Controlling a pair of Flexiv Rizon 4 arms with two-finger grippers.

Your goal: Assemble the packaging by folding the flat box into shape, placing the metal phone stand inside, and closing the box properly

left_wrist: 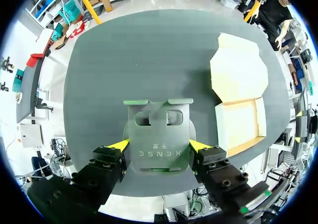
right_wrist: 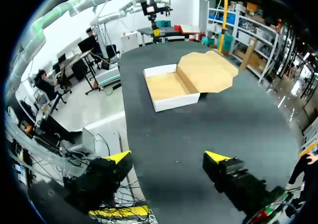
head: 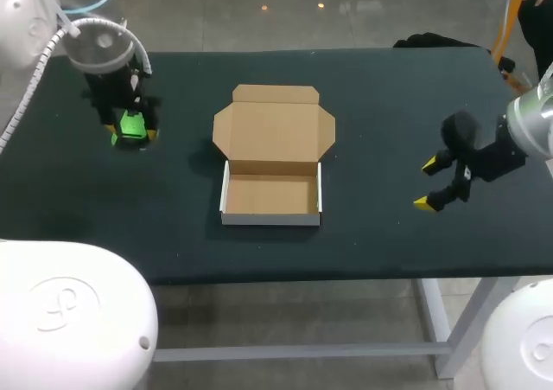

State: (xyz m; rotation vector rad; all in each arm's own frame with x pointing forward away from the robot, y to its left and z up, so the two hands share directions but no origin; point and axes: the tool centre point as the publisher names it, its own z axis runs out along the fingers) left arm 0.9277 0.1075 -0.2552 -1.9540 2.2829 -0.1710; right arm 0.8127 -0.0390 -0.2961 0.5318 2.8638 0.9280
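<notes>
The cardboard box (head: 271,195) stands folded in the middle of the table, its tray empty and its lid (head: 275,131) lying open flat behind it. At the far left, my left gripper (head: 132,136) points down at the table, shut on the metal phone stand (head: 132,124), which looks green from above. In the left wrist view the grey stand (left_wrist: 159,139) sits between the yellow tips of my left gripper (left_wrist: 159,145), both pressing its sides, with the box (left_wrist: 239,122) off to one side. My right gripper (head: 426,184) hangs open and empty right of the box (right_wrist: 171,87), also seen as my right gripper (right_wrist: 168,157).
The dark table (head: 389,96) carries nothing else. A black object (head: 432,41) lies at its back right edge. Bare surface stretches between the box and each gripper.
</notes>
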